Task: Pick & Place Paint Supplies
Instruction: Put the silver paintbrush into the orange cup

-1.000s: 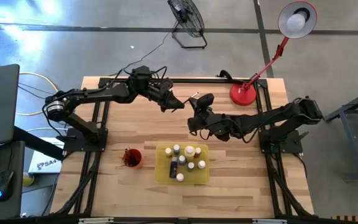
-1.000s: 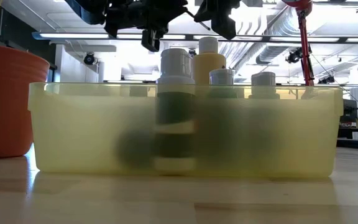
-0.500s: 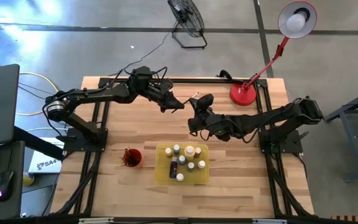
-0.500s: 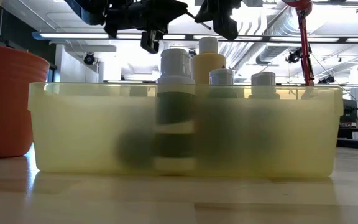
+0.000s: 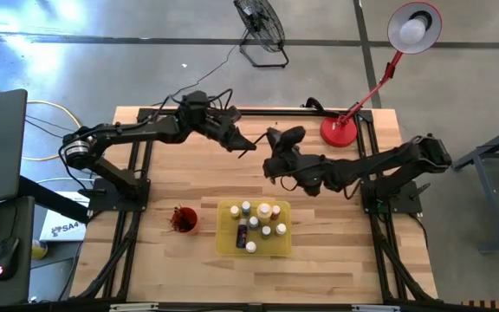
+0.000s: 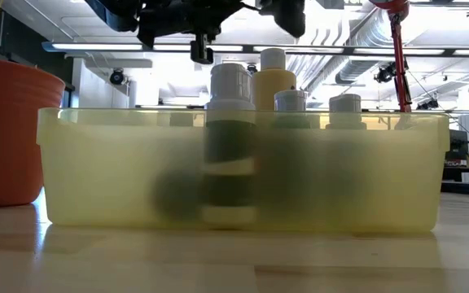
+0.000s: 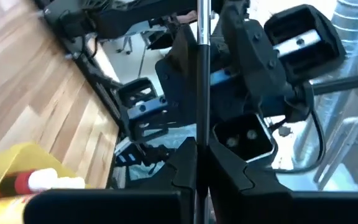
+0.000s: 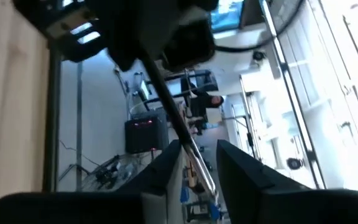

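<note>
High view: both arms meet above the far middle of the worktop (image 5: 171, 186), well clear of the supplies set nearer the front edge.

Left hand (image 5: 248, 145): fingers closed together on a thin dark paintbrush (image 7: 202, 74). In the left wrist view the brush shaft runs straight out from between the two pinched fingers (image 7: 185, 163) toward the other arm.

Right hand (image 5: 271, 137): sits just beside the left hand, facing it. In the right wrist view its fingers (image 8: 166, 168) stand slightly apart, with the paintbrush (image 8: 178, 130) passing through the gap between them. Whether either finger touches the shaft cannot be told. The far end of the brush leads up to the left hand's dark body.

Supplies: yellow tray (image 5: 225, 244) sits on the front middle of the worktop, holding small paint bottles (image 5: 266, 230) with pale caps, all upright but one, which lies on its side. Low view shows the tray wall (image 6: 96, 171) close up and translucent; a dark bottle (image 6: 230, 155) and a taller yellowish bottle (image 6: 273, 80) rise above its rim, with two more pale caps beside them.

Red cup (image 5: 184, 220): stands just beside the tray on the left arm's side, apart from it, with thin items sticking up inside.

Red desk lamp (image 5: 340, 130): base at the far corner on the right arm's side.
</note>
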Robot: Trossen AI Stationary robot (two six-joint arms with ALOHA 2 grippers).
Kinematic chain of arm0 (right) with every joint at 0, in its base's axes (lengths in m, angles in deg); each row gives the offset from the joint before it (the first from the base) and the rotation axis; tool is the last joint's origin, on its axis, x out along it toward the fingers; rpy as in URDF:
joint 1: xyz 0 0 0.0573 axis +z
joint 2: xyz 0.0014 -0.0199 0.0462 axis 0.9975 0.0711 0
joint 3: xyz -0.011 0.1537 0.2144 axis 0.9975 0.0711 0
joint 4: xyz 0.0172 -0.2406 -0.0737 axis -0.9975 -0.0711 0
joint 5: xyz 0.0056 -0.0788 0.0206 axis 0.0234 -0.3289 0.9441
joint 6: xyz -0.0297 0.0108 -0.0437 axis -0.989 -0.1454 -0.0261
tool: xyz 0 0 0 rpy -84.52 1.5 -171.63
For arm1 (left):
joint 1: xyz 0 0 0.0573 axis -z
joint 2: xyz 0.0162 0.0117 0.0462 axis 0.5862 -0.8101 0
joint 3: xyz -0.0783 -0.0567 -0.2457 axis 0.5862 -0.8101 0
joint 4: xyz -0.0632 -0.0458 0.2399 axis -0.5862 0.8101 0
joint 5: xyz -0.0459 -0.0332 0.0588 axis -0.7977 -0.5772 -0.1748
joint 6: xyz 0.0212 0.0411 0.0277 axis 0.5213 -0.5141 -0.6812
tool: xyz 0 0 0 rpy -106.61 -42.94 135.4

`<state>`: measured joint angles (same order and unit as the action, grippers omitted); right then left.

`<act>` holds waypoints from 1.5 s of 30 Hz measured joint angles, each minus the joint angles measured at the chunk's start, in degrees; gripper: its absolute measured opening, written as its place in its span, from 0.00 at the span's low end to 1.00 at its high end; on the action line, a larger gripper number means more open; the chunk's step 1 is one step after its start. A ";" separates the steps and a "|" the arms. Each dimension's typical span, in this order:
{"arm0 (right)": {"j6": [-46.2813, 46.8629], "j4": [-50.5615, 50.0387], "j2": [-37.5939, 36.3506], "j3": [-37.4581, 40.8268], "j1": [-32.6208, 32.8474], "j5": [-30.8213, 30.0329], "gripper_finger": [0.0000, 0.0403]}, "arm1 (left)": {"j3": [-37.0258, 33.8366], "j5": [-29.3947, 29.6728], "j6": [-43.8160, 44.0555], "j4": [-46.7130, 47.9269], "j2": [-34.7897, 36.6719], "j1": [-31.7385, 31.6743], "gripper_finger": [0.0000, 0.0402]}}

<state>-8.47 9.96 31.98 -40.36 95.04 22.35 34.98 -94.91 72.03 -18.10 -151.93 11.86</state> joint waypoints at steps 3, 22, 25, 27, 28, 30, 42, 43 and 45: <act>0.01 0.66 -1.51 0.00 0.72 -1.61 0.25 | -0.02 -1.30 -3.16 -1.89 0.00 -1.08 0.05; 32.71 8.91 -15.00 0.00 12.24 -12.52 0.27 | -0.15 -3.05 -34.38 -26.23 1.72 -7.39 0.05; 42.23 6.55 -16.43 0.00 12.61 -6.24 0.27 | -0.13 5.73 -45.48 -24.81 1.66 -4.89 0.05; 49.95 3.70 -17.22 0.00 12.50 2.09 0.27 | -0.15 10.90 -50.21 -23.37 1.29 -2.92 0.05; 54.02 1.92 -17.55 0.00 12.06 6.64 0.27 | -0.13 12.72 -51.95 -22.92 0.92 -1.78 0.05; 62.92 -2.66 -18.07 0.00 10.50 15.11 0.27 | -0.15 13.59 -53.81 -22.29 0.19 -0.12 0.05; 81.70 -2.69 -14.99 0.00 3.27 30.64 0.27 | -0.15 13.73 -58.08 -22.55 -0.13 7.37 0.05; 81.70 -1.88 -14.88 0.00 2.97 31.61 0.27 | -0.15 13.73 -58.08 -22.56 -0.13 7.43 0.05; 81.75 -1.87 -14.85 0.00 2.52 33.02 0.27 | -0.15 14.17 -58.10 -22.64 -0.13 7.99 0.05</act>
<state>73.28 8.09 17.13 -40.36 97.56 55.37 34.83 -80.74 13.93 -40.74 -152.06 19.84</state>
